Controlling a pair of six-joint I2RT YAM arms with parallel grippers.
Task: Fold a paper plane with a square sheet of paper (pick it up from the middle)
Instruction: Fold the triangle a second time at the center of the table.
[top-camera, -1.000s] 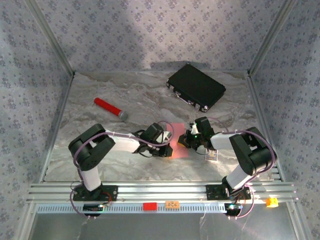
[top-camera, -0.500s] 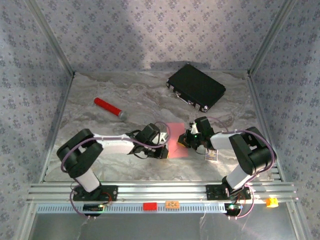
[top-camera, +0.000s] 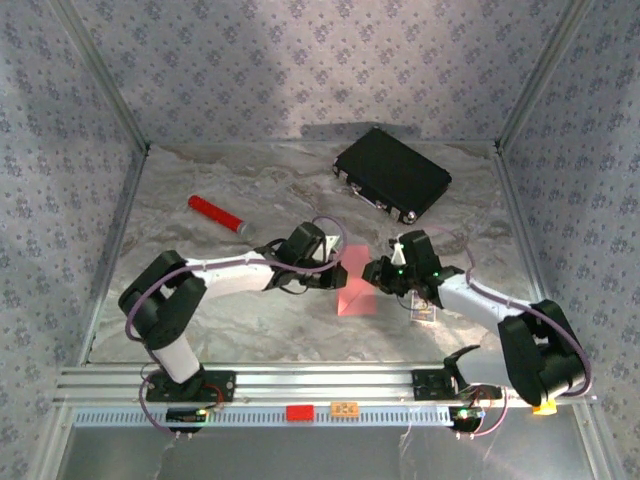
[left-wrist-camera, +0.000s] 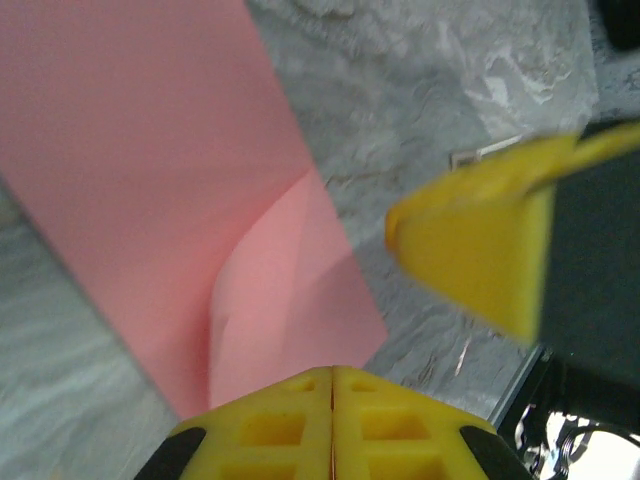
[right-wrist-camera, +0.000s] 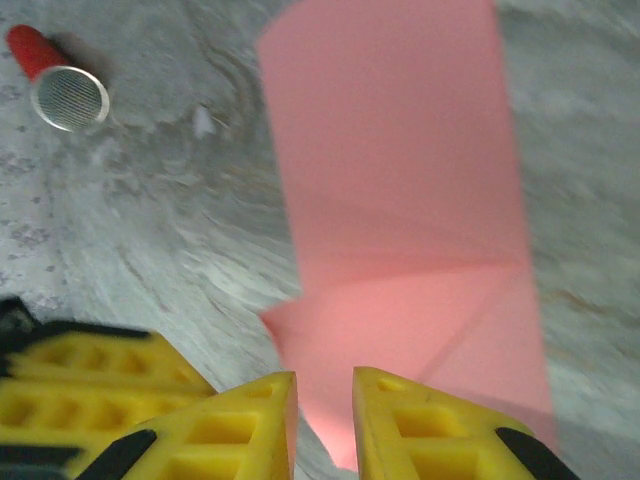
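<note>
The square sheet of paper (top-camera: 357, 288) is salmon pink, lies mid-table and carries a folded flap (right-wrist-camera: 420, 320). My left gripper (top-camera: 334, 270) is at its left edge. In the left wrist view its jaws (left-wrist-camera: 332, 372) are pressed together, with the paler flap (left-wrist-camera: 285, 300) lying below their tips. My right gripper (top-camera: 373, 272) is at the sheet's right side. Its fingers (right-wrist-camera: 323, 378) stand a narrow gap apart over the flap and grip nothing. The left gripper's yellow fingers (right-wrist-camera: 95, 375) show beside them, and in the left wrist view one right finger (left-wrist-camera: 480, 245) hangs blurred over the table.
A red cylinder with a grey cap (top-camera: 218, 216) lies at the back left (right-wrist-camera: 50, 75). The black case (top-camera: 392, 175) sits at the back right. A small printed card (top-camera: 424, 312) lies under the right forearm. Metal rails run along the near edge.
The right gripper's jaws have parted a little and that arm's elbow has swung out to the right. The left gripper has shifted slightly back along the sheet's left edge.
</note>
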